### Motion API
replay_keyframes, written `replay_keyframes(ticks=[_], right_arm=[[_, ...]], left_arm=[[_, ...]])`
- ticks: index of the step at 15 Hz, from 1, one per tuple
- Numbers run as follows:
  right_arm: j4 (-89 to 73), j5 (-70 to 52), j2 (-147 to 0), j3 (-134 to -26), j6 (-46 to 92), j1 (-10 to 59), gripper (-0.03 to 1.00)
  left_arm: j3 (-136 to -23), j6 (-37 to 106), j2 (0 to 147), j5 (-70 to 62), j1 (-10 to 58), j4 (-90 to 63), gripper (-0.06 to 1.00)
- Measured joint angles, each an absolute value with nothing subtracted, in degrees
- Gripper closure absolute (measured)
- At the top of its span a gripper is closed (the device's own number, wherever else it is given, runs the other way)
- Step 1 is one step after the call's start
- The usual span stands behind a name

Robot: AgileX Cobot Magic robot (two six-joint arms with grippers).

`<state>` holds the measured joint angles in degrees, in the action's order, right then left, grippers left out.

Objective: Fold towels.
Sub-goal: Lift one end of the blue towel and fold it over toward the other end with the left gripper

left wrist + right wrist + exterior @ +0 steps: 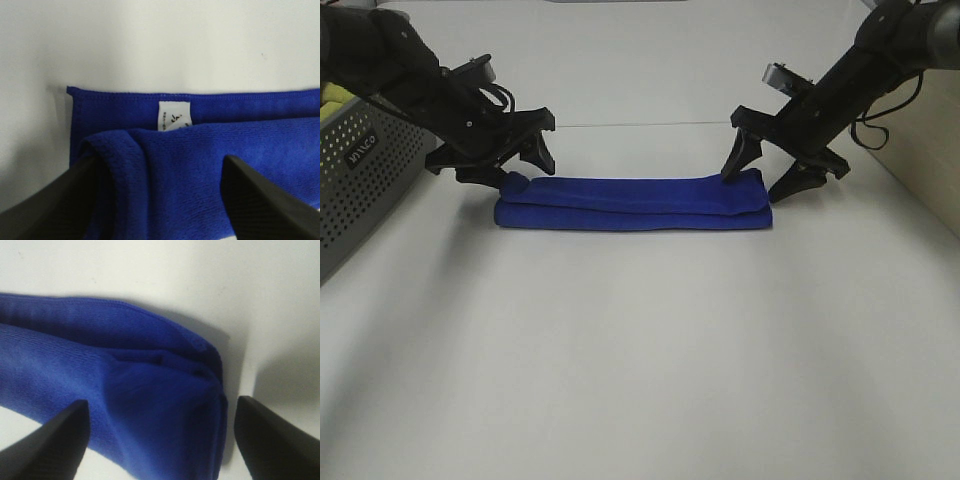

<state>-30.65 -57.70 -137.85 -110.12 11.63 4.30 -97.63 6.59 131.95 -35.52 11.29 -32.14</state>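
The royal-blue towel [635, 202] lies folded into a long narrow strip across the middle of the white table. My left gripper [517, 172] is open, its jaws straddling the towel's left end just above it. The left wrist view shows the rolled-over top layer [190, 170] between the fingers [50, 205] and a white tag [174, 116] on the hemmed layer below. My right gripper [763, 180] is open over the towel's right end. In the right wrist view the folded corner [150, 395] sits between the spread fingers [270, 440]. Neither gripper holds cloth.
A grey perforated basket [360, 175] stands at the left edge with a yellow-green cloth [332, 95] in it, close behind the left arm. The white table [640, 360] stretches out in front of the towel. A table edge runs along the right [930, 210].
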Motion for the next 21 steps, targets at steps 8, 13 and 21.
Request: replay_keyframes(ticks=[8, 13, 21], right_arm=[[-27.7, -61.6, -134.5, -110.1, 11.6, 4.2, 0.18], [-27.0, -62.3, -134.5, -110.1, 11.6, 4.2, 0.18], [-26.8, -62.2, -134.5, -110.1, 11.6, 4.2, 0.18]], left_arm=[[-97.7, 1.2, 132.0, -40.0, 11.3, -24.4, 0.23], [-97.7, 1.0, 134.5, -39.7, 11.3, -24.4, 0.23], [-98.0, 1.9, 136.3, -36.8, 11.3, -29.5, 0.78]])
